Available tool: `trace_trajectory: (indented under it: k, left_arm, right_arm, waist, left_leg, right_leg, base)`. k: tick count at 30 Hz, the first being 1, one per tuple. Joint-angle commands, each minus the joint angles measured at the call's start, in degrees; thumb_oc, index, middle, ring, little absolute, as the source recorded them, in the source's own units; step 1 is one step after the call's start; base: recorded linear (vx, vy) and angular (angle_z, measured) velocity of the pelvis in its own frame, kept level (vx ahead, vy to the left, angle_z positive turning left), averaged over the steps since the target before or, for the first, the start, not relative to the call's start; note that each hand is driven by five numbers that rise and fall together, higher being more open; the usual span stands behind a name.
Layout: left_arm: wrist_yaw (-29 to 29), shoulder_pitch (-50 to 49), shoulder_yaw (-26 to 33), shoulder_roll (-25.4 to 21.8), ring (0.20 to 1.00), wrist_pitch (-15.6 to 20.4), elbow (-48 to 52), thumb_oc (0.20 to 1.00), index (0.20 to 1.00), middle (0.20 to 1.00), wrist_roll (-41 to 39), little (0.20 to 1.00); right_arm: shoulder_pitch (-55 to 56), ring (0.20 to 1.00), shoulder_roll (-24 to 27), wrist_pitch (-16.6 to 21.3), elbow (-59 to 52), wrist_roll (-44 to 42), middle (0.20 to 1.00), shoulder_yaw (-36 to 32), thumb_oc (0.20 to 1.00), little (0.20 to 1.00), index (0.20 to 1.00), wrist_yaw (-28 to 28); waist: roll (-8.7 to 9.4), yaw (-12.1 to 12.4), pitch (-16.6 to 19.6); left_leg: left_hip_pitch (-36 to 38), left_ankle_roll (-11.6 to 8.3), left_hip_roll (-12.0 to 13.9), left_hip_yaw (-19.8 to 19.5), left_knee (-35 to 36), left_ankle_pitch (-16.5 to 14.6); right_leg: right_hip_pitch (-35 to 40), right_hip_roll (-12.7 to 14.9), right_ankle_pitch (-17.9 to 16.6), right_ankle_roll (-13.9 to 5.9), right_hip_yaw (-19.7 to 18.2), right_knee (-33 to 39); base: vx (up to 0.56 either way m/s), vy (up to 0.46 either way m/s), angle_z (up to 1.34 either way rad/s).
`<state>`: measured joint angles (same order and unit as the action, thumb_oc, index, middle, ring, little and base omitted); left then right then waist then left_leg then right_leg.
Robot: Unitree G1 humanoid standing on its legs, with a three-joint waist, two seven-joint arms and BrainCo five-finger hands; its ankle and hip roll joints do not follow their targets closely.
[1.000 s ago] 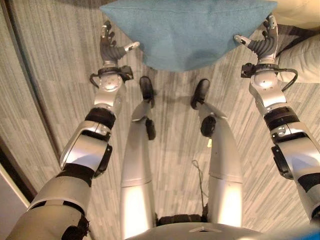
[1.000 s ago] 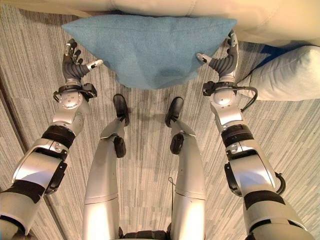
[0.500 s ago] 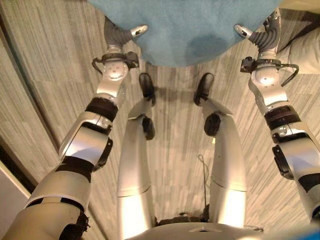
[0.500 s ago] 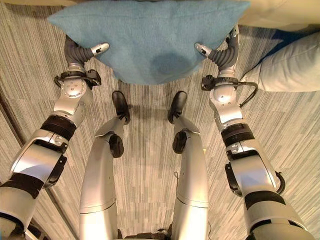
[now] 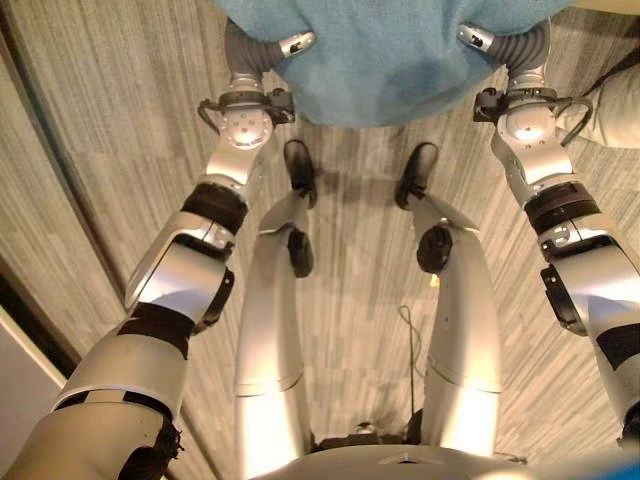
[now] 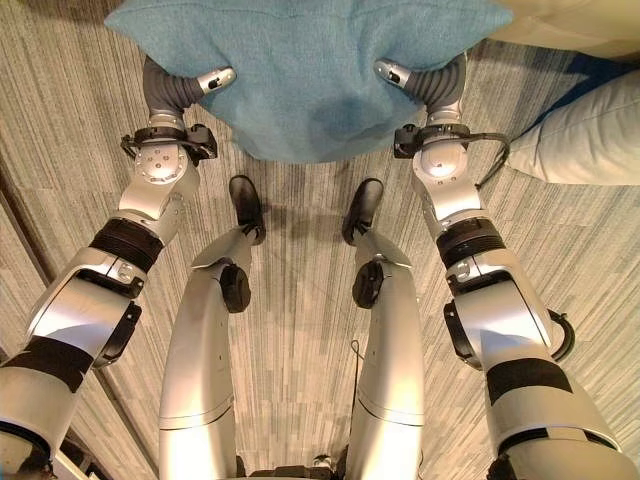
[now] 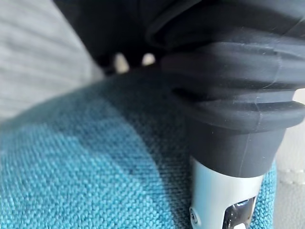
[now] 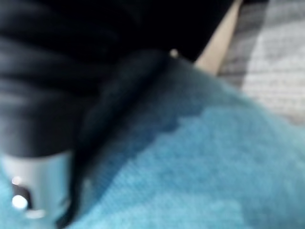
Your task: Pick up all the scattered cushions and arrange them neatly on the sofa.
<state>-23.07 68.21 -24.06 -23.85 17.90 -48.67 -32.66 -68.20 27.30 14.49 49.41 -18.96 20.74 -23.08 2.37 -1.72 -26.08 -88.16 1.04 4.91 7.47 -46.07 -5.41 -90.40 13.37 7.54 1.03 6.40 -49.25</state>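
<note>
In the top right corner of the right eye view, the cream sofa point(image 6: 580, 30) lies beyond everything else, and the teal cushion point(image 6: 310, 70) is held out in front of it, above the grey striped floor point(image 6: 300, 330). A second earlier both hands stood apart from the cushion's two ends with fingers spread; now they have closed in on it, and the cushion sits higher in the views. A pale grey cushion point(image 6: 585, 135) lies on the floor on the robot's right, against the sofa. The left robot hand point(image 6: 178, 88) presses its thumb onto one end of the teal cushion, and the right robot hand point(image 6: 432, 84) does likewise at the other; whether their hidden fingers curl round it, I cannot tell.
</note>
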Motion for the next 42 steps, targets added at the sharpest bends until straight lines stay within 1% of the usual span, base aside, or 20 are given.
trace_trajectory:
  k: [1,2,4,8,15,16,19,22,23,24,25,29,30,31,32,34,36,37,39,42]
  left_arm:
    - [0.57,-1.23,-1.27,4.95,0.576,2.85,1.04,0.576,0.576,0.576,0.72,0.576]
    - [0.61,-1.34,-1.24,5.27,0.2,3.08,1.62,0.2,0.2,0.2,0.58,0.2]
    - [0.51,-1.88,-0.44,5.37,0.2,3.9,3.03,0.2,0.2,0.2,-0.43,0.2]
    - [0.13,-4.68,2.46,5.04,0.2,5.63,8.51,0.2,0.2,0.2,-2.95,0.2]
    - [1.35,-12.17,5.84,6.15,0.2,6.46,17.64,0.2,0.2,0.2,-2.63,0.2]
    - [2.45,-16.69,5.76,7.33,0.2,6.33,21.55,0.2,0.2,0.2,-1.59,0.2]
    - [3.47,-19.7,5.43,7.83,0.2,6.13,23.47,0.2,0.2,0.2,-0.4,0.2]
    - [6.11,-26.66,3.81,9.1,0.2,5.75,27.85,0.2,0.2,0.2,1.46,0.2]
    - [6.76,-28.49,3.41,9.28,0.2,5.72,29.38,0.2,0.2,0.2,1.94,0.2]
    - [6.73,-28.69,3.39,9.32,0.2,5.68,29.43,0.2,0.2,0.2,1.95,0.2]
    - [7.97,-32.16,2.4,9.7,0.2,5.63,31.56,0.2,0.2,0.2,2.31,0.2]
    - [11.04,-41.3,1.4,10.62,0.2,5.44,35.04,0.2,0.2,0.2,1.08,0.2]
    - [11.46,-42.91,1.36,10.42,0.2,5.32,35.31,0.2,0.2,0.2,0.97,0.2]
    - [11.46,-42.96,1.34,10.42,0.2,5.31,35.34,0.2,0.2,0.2,0.97,0.2]
    - [12.38,-45.64,1.14,9.94,0.2,4.97,36.12,0.2,0.2,0.2,1.01,0.2]
    - [13.2,-48.2,1.03,9.59,0.2,4.58,36.33,0.2,0.2,0.2,0.96,0.2]
    - [13.93,-50.52,1.5,8.96,0.2,4.3,36.22,0.2,0.2,0.2,1.13,0.2]
    - [14.84,-54.13,1.59,8.95,0.2,3.29,35.64,0.2,0.2,0.2,1.64,0.2]
    - [15.29,-56.14,1.7,9.22,0.2,2.94,35.8,0.2,0.2,0.2,1.48,0.2]
    - [15.57,-58.06,1.44,9.48,0.2,2.42,35.78,0.2,0.2,0.2,2.16,0.2]
  right_arm:
    - [-3.36,0.2,-7.25,1.19,-1.23,0.75,0.2,7.43,0.2,0.2,0.2,1.87]
    - [-3.69,0.2,-8.19,1.37,-1.68,0.56,0.2,7.64,0.2,0.2,0.2,2.11]
    - [-4.04,0.2,-9.43,1.87,-2.84,0.25,0.2,7.64,0.2,0.2,0.2,2.15]
    - [-2.3,0.2,-9.43,3.14,-10.15,1.37,0.2,5.93,0.2,0.2,0.2,1.35]
    - [5.33,0.2,-7.92,3.95,-19.54,3.81,0.2,1.29,0.2,0.2,0.2,1.13]
    - [10.34,0.2,-7.82,4.08,-23.79,4.85,0.2,-0.27,0.2,0.2,0.2,1.42]
    - [14.4,0.2,-8.0,4.5,-26.78,5.43,0.2,-1.44,0.2,0.2,0.2,1.83]
    - [23.59,0.2,-8.21,5.36,-33.46,6.79,0.2,-2.98,0.2,0.2,0.2,3.11]
    - [26.24,0.2,-8.36,5.49,-35.07,6.92,0.2,-3.54,0.2,0.2,0.2,3.61]
    - [26.44,0.2,-8.38,5.43,-35.13,6.93,0.2,-3.51,0.2,0.2,0.2,3.63]
    - [31.1,0.2,-8.9,5.57,-37.26,7.14,0.2,-3.8,0.2,0.2,0.2,4.5]
    - [41.62,0.2,-9.55,5.15,-40.47,7.8,0.2,-4.64,0.2,0.2,0.2,6.49]
    - [43.46,0.2,-9.7,5.07,-40.87,7.74,0.2,-4.62,0.2,0.2,0.2,7.05]
    - [43.52,0.2,-9.71,5.05,-40.91,7.74,0.2,-4.62,0.2,0.2,0.2,7.05]
    - [46.78,0.2,-9.1,4.69,-41.61,8.12,0.2,-5.04,0.2,0.2,0.2,7.96]
    - [49.72,0.2,-8.62,4.42,-42.35,8.89,0.2,-5.72,0.2,0.2,0.2,8.61]
    - [52.45,0.2,-8.59,4.23,-42.73,8.48,0.2,-6.48,0.2,0.2,0.2,9.32]
    - [56.45,0.2,-8.83,3.95,-42.9,7.72,0.2,-7.48,0.2,0.2,0.2,10.61]
    - [58.48,0.2,-8.44,3.82,-43.17,7.72,0.2,-7.99,0.2,0.2,0.2,11.07]
    - [60.18,0.2,-8.34,3.54,-43.27,8.2,0.2,-8.37,0.2,0.2,0.2,11.37]
  waist:
    - [-3.26,-0.4,6.63]
    - [-3.29,-0.24,6.83]
    - [-3.26,-0.07,7.25]
    - [-3.06,-0.06,8.73]
    - [-3.05,-0.36,9.69]
    - [-3.0,-0.7,9.86]
    - [-2.87,-0.96,10.03]
    - [-2.34,-1.24,11.12]
    - [-2.1,-1.32,11.42]
    - [-2.19,-1.26,11.5]
    - [-1.75,-1.5,11.85]
    - [-1.05,-1.57,13.89]
    - [-1.02,-1.56,14.31]
    - [-1.01,-1.55,14.15]
    - [-0.9,-1.7,15.04]
    - [-0.94,-2.15,15.99]
    - [-0.67,-2.45,17.07]
    - [0.09,-2.83,18.85]
    - [0.45,-2.59,19.48]
    - [0.91,-2.3,20.23]
  left_leg:
    - [-1.39,-1.39,-1.03,-4.43,-0.8,-2.53]
    - [-1.33,-1.44,-1.11,-4.51,-0.66,-2.42]
    - [-1.07,-1.47,-1.33,-4.66,-0.3,-2.27]
    - [0.57,-1.59,-1.5,-4.58,1.43,-2.0]
    - [11.11,-2.03,-1.33,-4.1,9.04,-0.84]
    - [17.32,-2.42,-1.22,-4.5,12.29,-0.6]
    - [22.24,-2.97,-1.09,-4.75,14.8,-0.27]
    - [33.08,-4.11,-1.02,-5.16,20.8,0.54]
    - [35.83,-4.06,-1.33,-4.97,23.26,2.71]
    - [36.97,-4.44,-1.19,-5.27,23.29,1.06]
    - [42.18,-4.71,-1.51,-5.18,26.54,3.45]
    - [57.41,-5.99,-1.7,-5.18,33.32,4.76]
    - [60.32,-6.24,-1.61,-4.93,34.64,5.09]
    - [60.61,-6.25,-1.61,-4.93,34.77,5.13]
    - [66.15,-6.79,-1.34,-4.73,37.36,5.64]
    - [70.49,-7.55,-0.58,-3.87,39.19,6.37]
    - [74.09,-8.21,-0.01,-3.39,39.79,6.24]
    - [77.07,-8.56,0.17,-2.72,38.17,5.2]
    - [77.3,-9.28,0.34,-2.71,34.84,6.02]
    - [78.45,-8.55,-0.36,-2.65,33.71,4.61]
  right_leg:
    - [0.9,-1.54,1.15,-5.89,-1.46,-0.42]
    - [0.98,-1.64,1.14,-5.88,-1.43,-0.39]
    - [1.23,-1.75,1.05,-5.88,-1.26,-0.25]
    - [2.86,-2.36,0.65,-5.95,-0.66,1.21]
    - [12.93,-3.01,-0.86,-6.24,0.77,7.58]
    - [18.96,-2.79,-1.59,-6.37,1.49,10.82]
    - [23.64,-2.59,-2.02,-6.58,1.77,13.26]
    - [33.67,-2.12,-2.69,-6.93,3.18,19.14]
    - [36.45,-2.06,-4.67,-6.53,4.14,21.92]
    - [37.36,-2.28,-3.1,-7.07,3.87,21.54]
    - [42.81,-2.13,-5.15,-6.6,5.25,25.52]
    - [58.15,-3.32,-5.43,-6.97,7.33,32.58]
    - [61.02,-3.6,-5.49,-7.04,7.65,33.55]
    - [61.29,-3.62,-5.51,-7.04,7.67,33.65]
    - [66.91,-4.47,-5.01,-7.01,7.99,35.68]
    - [71.71,-5.33,-4.72,-6.91,8.32,37.57]
    - [75.99,-6.48,-4.25,-6.62,8.12,39.72]
    - [81.88,-7.85,-3.33,-6.01,7.87,42.91]
    - [85.0,-8.21,-2.86,-5.58,8.07,44.22]
    - [87.88,-7.91,-2.7,-5.86,7.8,45.17]
  base:
    - [0.0,0.0,0.0]
    - [0.0,0.0,0.0]
    - [0.0,0.0,0.0]
    - [-0.01,0.006,0.04]
    - [-0.04,0.016,0.0]
    - [0.0,0.0,0.0]
    - [0.0,-0.01,-0.01]
    - [-0.02,-0.05,0.04]
    - [0.01,-0.044,0.04]
    - [-0.03,-0.059,0.08]
    - [0.08,-0.072,0.05]
    - [0.18,-0.085,0.08]
    - [0.12,-0.043,-0.07]
    - [0.2,-0.064,-0.04]
    - [0.2,-0.064,0.04]
    - [0.21,-0.077,0.2]
    - [0.24,-0.108,0.21]
    - [0.3,-0.125,0.15]
    - [0.21,-0.059,0.2]
    - [0.1,0.033,0.09]
